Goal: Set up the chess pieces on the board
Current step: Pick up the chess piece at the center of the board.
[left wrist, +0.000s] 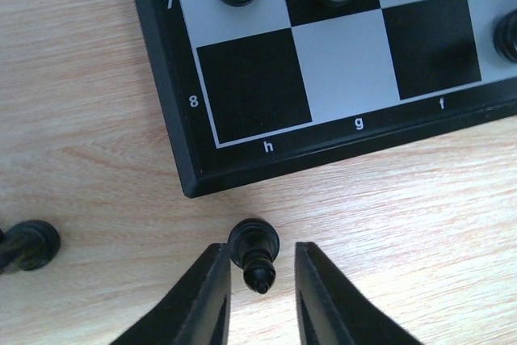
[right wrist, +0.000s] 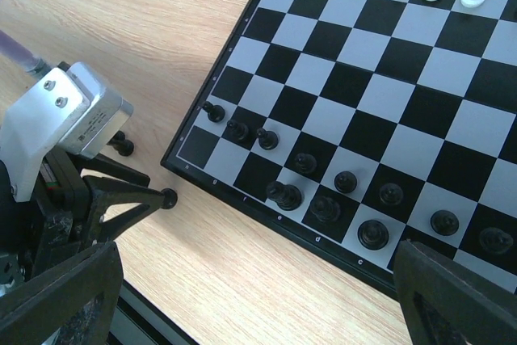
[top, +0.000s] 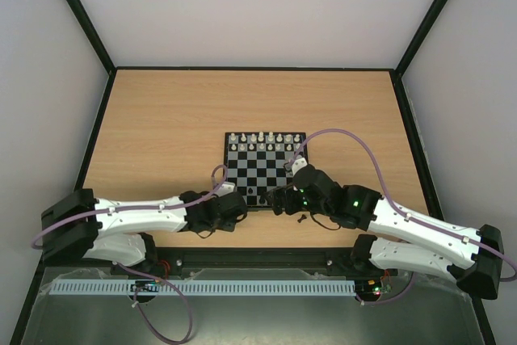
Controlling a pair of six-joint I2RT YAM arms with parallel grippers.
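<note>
Black piece sits on the tabletop just off the corner of the board, between the narrowly parted jaws of the left claw, ungripped. Right claw gapes wide, empty, at the board's near edge.

The whole light wooden table is taken in from a fixed camera high above its near edge, tilted down and forward. The small black-and-grey checked chessboard is viewed very closely from the left wrist (only its h8 corner is framed) and from higher up, obliquely, from the right wrist. That corner is shared by both wrist views.
</note>
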